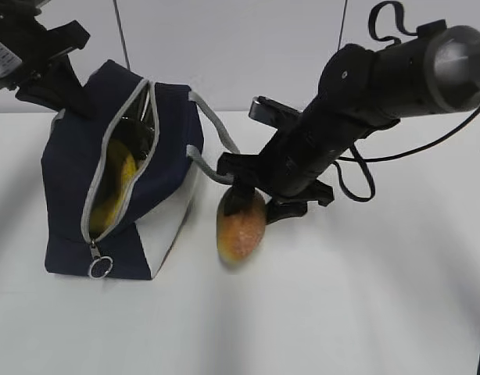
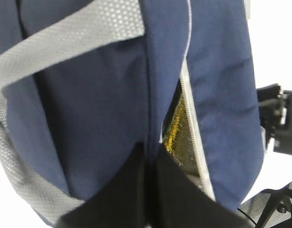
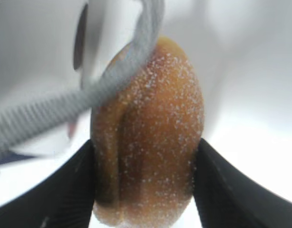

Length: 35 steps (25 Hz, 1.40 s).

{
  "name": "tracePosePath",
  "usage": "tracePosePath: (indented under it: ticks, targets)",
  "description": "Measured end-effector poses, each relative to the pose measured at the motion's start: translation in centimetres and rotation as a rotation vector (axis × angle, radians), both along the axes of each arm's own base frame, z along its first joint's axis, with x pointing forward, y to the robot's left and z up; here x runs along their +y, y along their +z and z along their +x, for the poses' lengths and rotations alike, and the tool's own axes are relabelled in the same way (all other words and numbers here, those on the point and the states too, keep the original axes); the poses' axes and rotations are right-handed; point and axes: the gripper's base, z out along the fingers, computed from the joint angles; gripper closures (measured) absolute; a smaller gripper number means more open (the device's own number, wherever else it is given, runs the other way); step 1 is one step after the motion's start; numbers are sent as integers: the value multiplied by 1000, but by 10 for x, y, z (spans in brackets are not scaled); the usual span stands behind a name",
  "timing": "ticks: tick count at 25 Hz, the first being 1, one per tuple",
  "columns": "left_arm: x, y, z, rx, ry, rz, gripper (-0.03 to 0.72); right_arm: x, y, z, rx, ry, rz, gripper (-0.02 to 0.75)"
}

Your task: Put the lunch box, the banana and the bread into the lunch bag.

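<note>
Navy lunch bag (image 1: 72, 180) unzipped, banana (image 1: 115, 183) inside; golden-brown bread (image 1: 240, 223) just beside bag.

The big white table (image 1: 357, 312) fills the bottom of the picture. The blue lunch bag (image 1: 158, 195) sits on it at the left side. The bread (image 1: 240, 224) is in the right gripper near the middle.

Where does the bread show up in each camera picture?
Exterior view: bread at centre, in the right gripper, beside the lunch bag.
Left wrist view: not in it.
Right wrist view: fills the centre between the fingers.
Shared landmark: the bag's grey strap.
</note>
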Motion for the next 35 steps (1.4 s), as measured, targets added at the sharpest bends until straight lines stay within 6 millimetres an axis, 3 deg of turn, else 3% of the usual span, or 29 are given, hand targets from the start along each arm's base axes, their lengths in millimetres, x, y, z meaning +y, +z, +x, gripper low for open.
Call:
tracePosePath:
  ticks: [8, 11, 16, 21, 24, 28, 35]
  targets:
    - [0, 0, 0, 1, -1, -1, 690, -39, 9, -11, 115, 147, -205, 317]
    - [0, 0, 0, 2, -1, -3, 690, -54, 25, -11, 95, 130, -219, 318]
    - [-1, 1, 0, 4, 2, -22, 690, -61, 88, -9, -53, 135, -181, 321]
    - [-2, 1, 0, 5, 3, -36, 690, -44, 155, -1, -214, 195, 7, 321]
    - [-3, 2, 0, 5, 4, -40, 690, -33, 182, -2, -290, 223, 99, 321]
    - [-4, 3, 0, 7, 6, -61, 690, -19, 176, 4, -273, 248, 163, 321]
    - [-5, 3, 0, 7, 7, -68, 690, 23, 131, 20, -223, 300, 284, 321]
